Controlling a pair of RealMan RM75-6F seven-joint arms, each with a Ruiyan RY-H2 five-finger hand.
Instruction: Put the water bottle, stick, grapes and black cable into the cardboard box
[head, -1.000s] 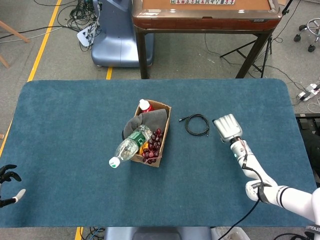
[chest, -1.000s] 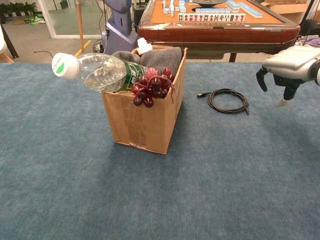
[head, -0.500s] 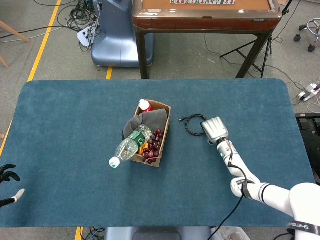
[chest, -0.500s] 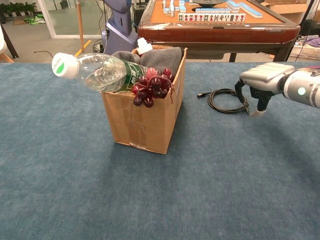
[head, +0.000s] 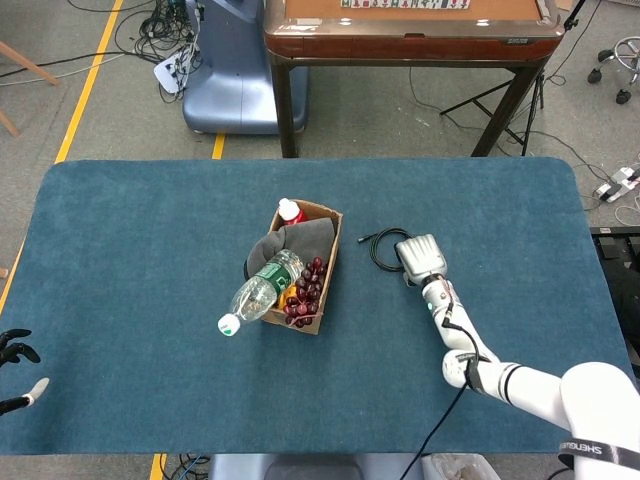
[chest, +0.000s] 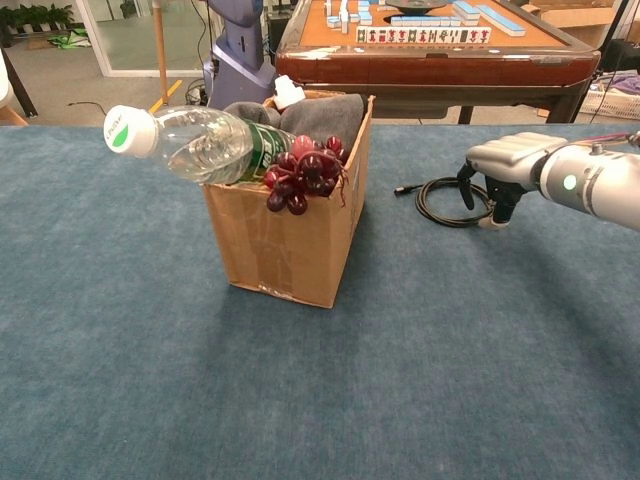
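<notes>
Right hand (chest: 497, 172), silver and grey, is lowered to the bench palm down over the right edge of the coiled black cable (chest: 447, 203), fingers curved downward and spread with nothing between them. It is placed there, most likely, to close on the coil from above; whether any fingertip already touches the cable cannot be told.

The cable lies flat on the blue carpeted bench (head: 140, 250), to the right of the brown cardboard box (chest: 285, 245) and apart from it. Its loose plug end trails left and slightly far, toward the box.

The box stands near the middle of the bench. A clear plastic water bottle (chest: 190, 142) with a white cap and green label lies tilted across the box's near left rim, its long axis running from inside the box outward, cap pointing left and toward the near edge, well past the rim. It looks propped there because the box is already full. A bunch of dark red grapes (chest: 305, 173) drapes over the near rim beside the bottle. A grey cloth (chest: 320, 115) fills the far part. The stick cannot be picked out.

Left hand (head: 18, 372) sits at the near left edge of the bench, dark fingers spread and holding nothing.
</notes>
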